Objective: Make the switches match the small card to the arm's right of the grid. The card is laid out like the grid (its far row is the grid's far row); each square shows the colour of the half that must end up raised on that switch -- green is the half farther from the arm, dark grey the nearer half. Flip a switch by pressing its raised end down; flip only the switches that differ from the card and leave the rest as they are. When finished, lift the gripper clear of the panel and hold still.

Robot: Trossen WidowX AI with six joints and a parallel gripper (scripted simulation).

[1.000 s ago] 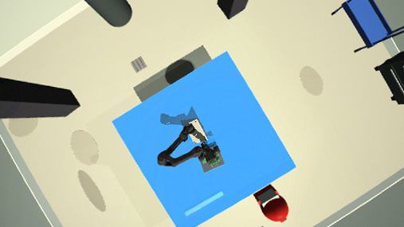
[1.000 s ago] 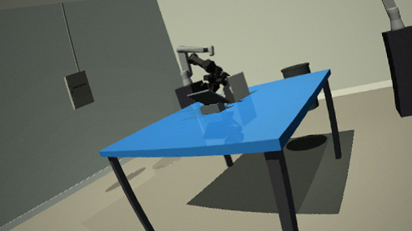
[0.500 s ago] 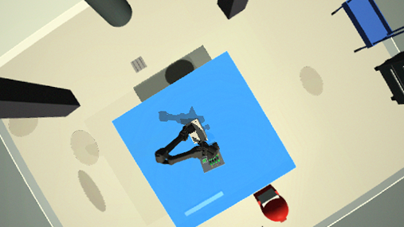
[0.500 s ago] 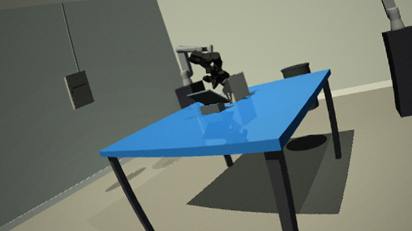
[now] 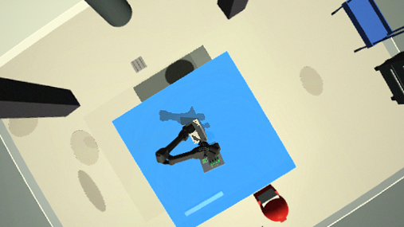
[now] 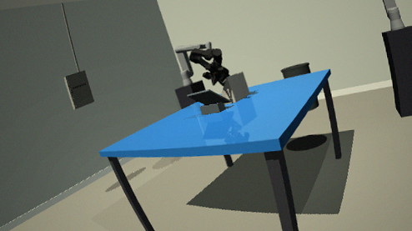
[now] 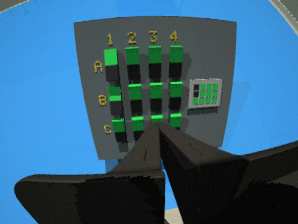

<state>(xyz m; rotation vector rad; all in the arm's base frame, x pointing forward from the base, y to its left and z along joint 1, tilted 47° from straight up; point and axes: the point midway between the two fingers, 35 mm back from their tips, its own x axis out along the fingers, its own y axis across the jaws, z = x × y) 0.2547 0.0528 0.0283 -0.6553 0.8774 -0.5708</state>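
The grey panel (image 5: 209, 170) (image 6: 208, 95) (image 7: 212, 45) carries switches in rows A to C and columns 1 to 4. In the wrist view, switch A1 (image 7: 111, 64) and switch B1 (image 7: 115, 101) are tilted unlike their row neighbours, seemingly with the dark near half up. Switch C1 (image 7: 119, 126) and the visible switches of columns 2 to 4 seem to have the green half up. The card (image 7: 205, 93) shows dark at its far-left and middle-left squares, green elsewhere. My gripper (image 7: 156, 128) is shut and empty; its tips overlap row C in view, hiding parts of C2 to C4.
The blue table (image 5: 252, 121) (image 6: 173, 140) bears the panel and the arm. A pale upright block (image 6: 239, 86) stands close behind the panel in the exterior view. A light strip (image 5: 204, 204) lies toward one table edge.
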